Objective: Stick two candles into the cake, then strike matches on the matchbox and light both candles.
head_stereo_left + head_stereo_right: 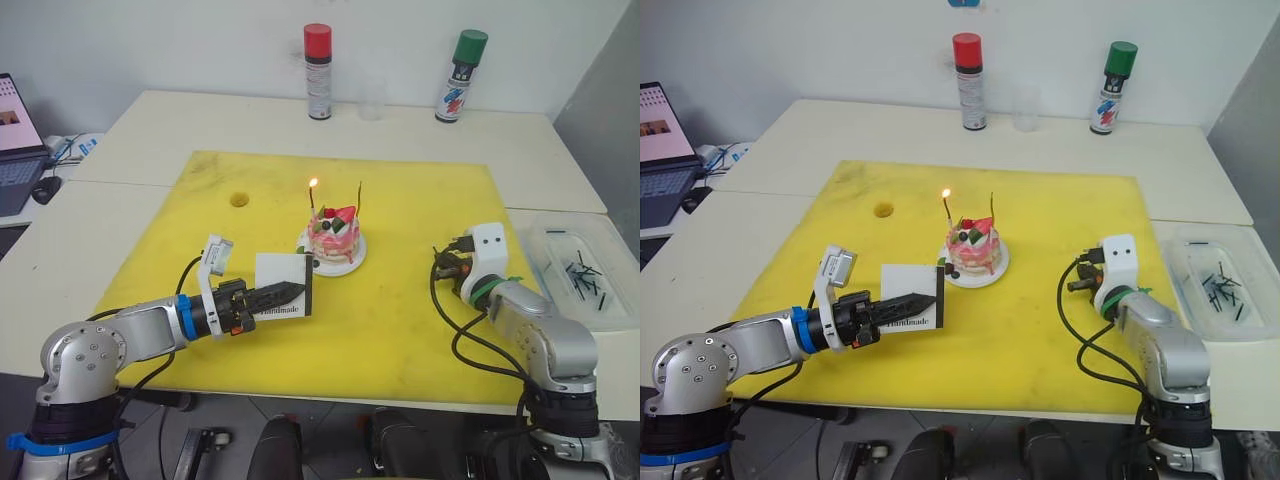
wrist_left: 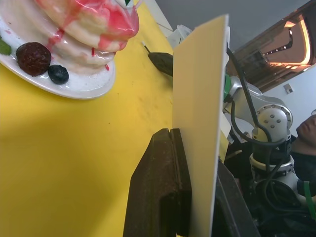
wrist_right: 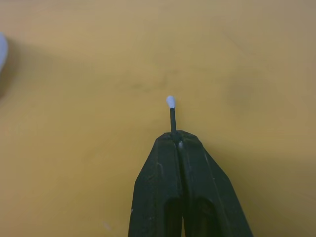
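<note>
my left pincer [image 1: 290,292] clamps the white matchbox [image 1: 283,285] reading "handmade"; just beyond it sits the pink cake [image 1: 333,238], one candle [image 1: 312,195] lit, the other [image 1: 359,196] unlit. my right pincer [image 3: 176,139] pinches a white-tipped match [image 3: 172,113]. beside it, a clear tray [image 1: 582,268] holds dark matches [image 1: 585,272].

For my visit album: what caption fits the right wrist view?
Right pincer shut on a dark match, its white unlit head poking out above the yellow mat.
</note>
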`<state>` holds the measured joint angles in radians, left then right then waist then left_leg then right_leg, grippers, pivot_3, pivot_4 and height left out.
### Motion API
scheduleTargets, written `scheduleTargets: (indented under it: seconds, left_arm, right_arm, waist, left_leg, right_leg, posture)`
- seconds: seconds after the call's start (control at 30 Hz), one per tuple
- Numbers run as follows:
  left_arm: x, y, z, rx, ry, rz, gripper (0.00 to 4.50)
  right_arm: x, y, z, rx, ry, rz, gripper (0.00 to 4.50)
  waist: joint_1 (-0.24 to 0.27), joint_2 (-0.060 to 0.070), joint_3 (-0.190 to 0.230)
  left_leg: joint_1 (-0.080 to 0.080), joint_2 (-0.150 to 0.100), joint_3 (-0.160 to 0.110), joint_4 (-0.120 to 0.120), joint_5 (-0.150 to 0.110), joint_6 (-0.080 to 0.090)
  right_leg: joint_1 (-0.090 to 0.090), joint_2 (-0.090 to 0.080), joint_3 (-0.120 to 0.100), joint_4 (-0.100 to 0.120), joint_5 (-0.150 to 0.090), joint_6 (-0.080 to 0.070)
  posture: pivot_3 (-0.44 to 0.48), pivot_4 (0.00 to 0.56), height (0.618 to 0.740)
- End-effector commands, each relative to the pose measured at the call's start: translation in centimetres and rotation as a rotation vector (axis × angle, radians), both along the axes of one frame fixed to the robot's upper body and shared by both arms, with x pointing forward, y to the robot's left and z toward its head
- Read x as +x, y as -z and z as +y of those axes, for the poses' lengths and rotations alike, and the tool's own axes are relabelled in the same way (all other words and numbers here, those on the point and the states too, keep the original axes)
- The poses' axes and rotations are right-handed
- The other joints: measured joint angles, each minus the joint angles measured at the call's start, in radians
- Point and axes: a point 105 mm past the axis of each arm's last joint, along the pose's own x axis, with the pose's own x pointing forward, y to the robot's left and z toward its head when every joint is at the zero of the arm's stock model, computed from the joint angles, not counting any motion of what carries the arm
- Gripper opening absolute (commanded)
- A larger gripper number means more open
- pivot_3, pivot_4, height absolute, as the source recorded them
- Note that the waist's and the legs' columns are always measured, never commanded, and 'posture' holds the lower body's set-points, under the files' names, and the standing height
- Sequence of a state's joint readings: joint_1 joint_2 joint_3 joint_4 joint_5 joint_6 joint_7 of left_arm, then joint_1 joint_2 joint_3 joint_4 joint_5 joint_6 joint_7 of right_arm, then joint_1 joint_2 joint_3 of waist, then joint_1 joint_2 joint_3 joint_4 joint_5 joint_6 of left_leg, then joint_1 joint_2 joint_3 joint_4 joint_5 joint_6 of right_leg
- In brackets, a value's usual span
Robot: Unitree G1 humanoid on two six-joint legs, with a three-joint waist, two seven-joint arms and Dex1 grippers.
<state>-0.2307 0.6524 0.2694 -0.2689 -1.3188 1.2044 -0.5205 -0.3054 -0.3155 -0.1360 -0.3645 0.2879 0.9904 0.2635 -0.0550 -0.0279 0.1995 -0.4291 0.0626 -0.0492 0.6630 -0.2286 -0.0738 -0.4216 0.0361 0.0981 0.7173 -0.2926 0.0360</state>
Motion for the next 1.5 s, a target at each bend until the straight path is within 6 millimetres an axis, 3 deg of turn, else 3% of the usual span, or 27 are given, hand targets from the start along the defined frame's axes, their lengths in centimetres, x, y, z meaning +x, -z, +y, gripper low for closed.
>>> scheduleTargets:
  seconds: [0.03,0.13,0.23,0.37,0.6,0.7,0.9,1.37,1.5]
  left_arm:
    - [0.1,-0.9,0.0,-0.011,0.013,-0.041,0.0]
    - [0.2,-0.8,0.0,-0.006,0.019,-0.039,0.0]
    - [0.2,-0.9,0.0,-0.005,0.027,-0.036,0.0]
    - [0.3,-1.0,-0.1,0.004,0.044,-0.034,0.0]
    - [0.2,-1.0,0.0,0.019,0.056,-0.027,0.0]
    - [0.2,-1.0,0.1,0.026,0.06,-0.026,0.0]
    - [0.3,-1.0,0.2,0.033,0.061,-0.023,0.0]
    - [0.4,-1.1,0.1,0.038,0.073,-0.025,0.0]
    - [0.5,-1.1,0.1,0.037,0.075,-0.026,0.0]
  right_arm:
    - [-1.5,-3.8,1.2,-0.05,-0.142,-0.11,0.06]
    - [-4.2,-4.6,2.5,-0.117,-0.331,-0.113,0.06]
    - [-6.9,-3.8,3.8,-0.191,-0.495,-0.094,0.06]
    - [-10.6,-0.5,5.7,-0.297,-0.727,-0.038,0.06]
    - [-9.9,1.1,6.6,-0.273,-0.707,-0.103,0.06]
    - [-9.5,1.8,6.7,-0.259,-0.712,-0.108,0.63]
    - [-9.5,1.8,7.2,-0.252,-0.756,-0.181,2.76]
    - [-9.7,3.5,7.4,-0.173,-0.698,-0.163,2.76]
    - [-9.6,3.9,7.0,-0.17,-0.681,-0.151,1.79]
  waist:
    - [0.0,0.001,0.0]
    - [0.002,0.0,0.0]
    - [0.005,0.0,0.0]
    - [0.004,0.0,0.0]
    - [-0.001,-0.001,0.0]
    - [-0.001,-0.001,0.0]
    - [0.001,-0.001,0.0]
    - [0.002,-0.001,-0.001]
    - [0.002,-0.001,-0.001]
  left_leg:
    - [0.0,0.0,0.0,0.0,0.0,0.0]
    - [-0.001,0.0,0.0,0.0,0.0,0.0]
    - [-0.001,0.0,-0.001,-0.001,0.0,0.0]
    - [-0.001,0.0,-0.001,-0.001,0.0,0.0]
    - [0.0,0.0,0.0,0.001,0.0,0.0]
    - [0.0,0.0,0.0,0.002,0.0,0.0]
    - [0.0,0.0,-0.001,0.0,0.0,0.0]
    - [0.0,0.001,-0.001,0.001,0.0,0.0]
    - [0.0,0.0,-0.001,0.001,0.0,0.0]
  right_leg:
    - [0.0,0.0,0.0,0.0,0.0,0.0]
    - [-0.001,0.0,0.0,-0.001,0.0,0.0]
    - [0.0,0.0,-0.002,-0.001,-0.001,-0.001]
    - [0.0,0.0,-0.001,-0.001,-0.001,-0.001]
    - [0.0,0.0,0.0,-0.001,0.0,0.0]
    - [0.0,0.0,0.0,-0.001,0.0,0.0]
    - [0.0,0.0,-0.001,-0.001,0.0,0.0]
    - [0.001,0.0,-0.001,0.0,0.0,0.0]
    - [0.001,0.0,-0.001,0.0,0.0,0.0]
  posture:
    - [0.0,0.15,0.689]
    - [0.0,0.15,0.689]
    - [0.0,0.15,0.689]
    - [0.0,0.15,0.689]
    - [0.0,0.15,0.689]
    - [0.0,0.15,0.689]
    - [0.0,0.15,0.689]
    - [0.0,0.15,0.689]
    - [0.0,0.15,0.689]
